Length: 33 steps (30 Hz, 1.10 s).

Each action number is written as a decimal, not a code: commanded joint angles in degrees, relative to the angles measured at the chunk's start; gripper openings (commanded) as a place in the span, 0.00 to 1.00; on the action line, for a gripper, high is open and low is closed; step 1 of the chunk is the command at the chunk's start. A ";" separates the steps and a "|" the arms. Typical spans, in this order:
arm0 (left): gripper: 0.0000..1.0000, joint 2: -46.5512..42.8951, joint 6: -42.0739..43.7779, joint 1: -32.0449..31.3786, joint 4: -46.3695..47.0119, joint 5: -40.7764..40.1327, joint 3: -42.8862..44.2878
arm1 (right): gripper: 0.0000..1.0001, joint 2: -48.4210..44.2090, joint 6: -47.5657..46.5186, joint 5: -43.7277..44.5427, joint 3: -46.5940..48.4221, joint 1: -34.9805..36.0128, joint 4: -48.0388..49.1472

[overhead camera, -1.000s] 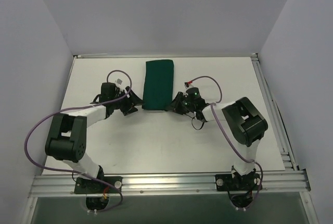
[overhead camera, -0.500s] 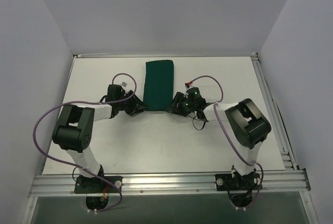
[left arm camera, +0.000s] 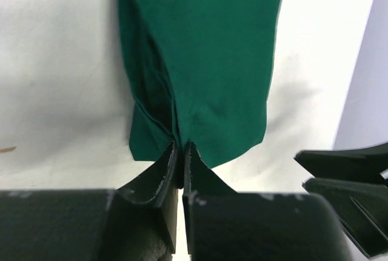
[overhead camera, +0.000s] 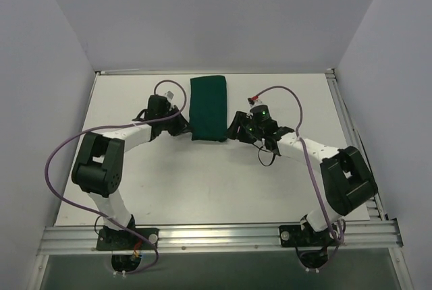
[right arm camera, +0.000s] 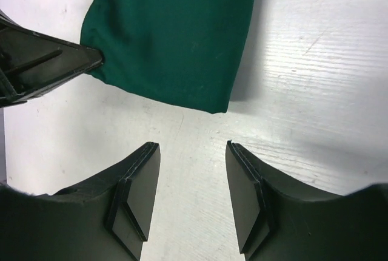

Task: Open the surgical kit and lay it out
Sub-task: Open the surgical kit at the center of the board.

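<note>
The surgical kit [overhead camera: 208, 106] is a narrow dark green cloth bundle, still folded, lying lengthwise at the back middle of the table. My left gripper [overhead camera: 185, 127] sits at the bundle's near left corner. In the left wrist view this gripper [left arm camera: 180, 149] is shut, pinching a fold of the green cloth [left arm camera: 206, 61] at its near edge. My right gripper [overhead camera: 235, 128] is at the near right corner. In the right wrist view it [right arm camera: 193, 149] stands open over bare table, a little short of the kit's edge [right arm camera: 176, 30]. No instruments or tray show.
The white table [overhead camera: 202, 189] has metal rails along its back and right edges [overhead camera: 351, 128], with grey walls around. Purple cables loop from both arms. The left gripper's fingers [right arm camera: 48, 61] reach into the right wrist view beside the bundle's corner.
My left gripper moved in to the bundle's near left corner and shut on the cloth. My right gripper opened and let go of the bundle's near right corner, its arm swinging outward.
</note>
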 commanded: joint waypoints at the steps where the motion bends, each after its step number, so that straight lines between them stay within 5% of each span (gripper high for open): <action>1: 0.03 -3.42 8.19 -4.65 -8.87 -7.48 10.01 | 0.48 -5.38 -1.00 1.65 -0.86 -2.66 -4.19; 6: 0.02 -2.20 18.03 -11.25 -21.09 -17.75 21.80 | 0.48 -10.22 0.32 -1.51 -3.85 -7.93 -5.06; 13: 0.02 7.02 28.84 -19.33 -29.36 -20.75 38.50 | 0.47 -19.35 0.23 0.33 -4.82 -15.67 -12.17; 29: 0.03 41.90 42.74 -33.14 -46.94 -18.22 84.54 | 0.47 -35.98 -1.61 -3.53 -12.02 -34.66 -21.50; 33: 0.26 45.96 42.13 -33.49 -47.83 -16.10 90.28 | 0.47 -36.86 -2.14 -3.45 -13.52 -35.27 -21.15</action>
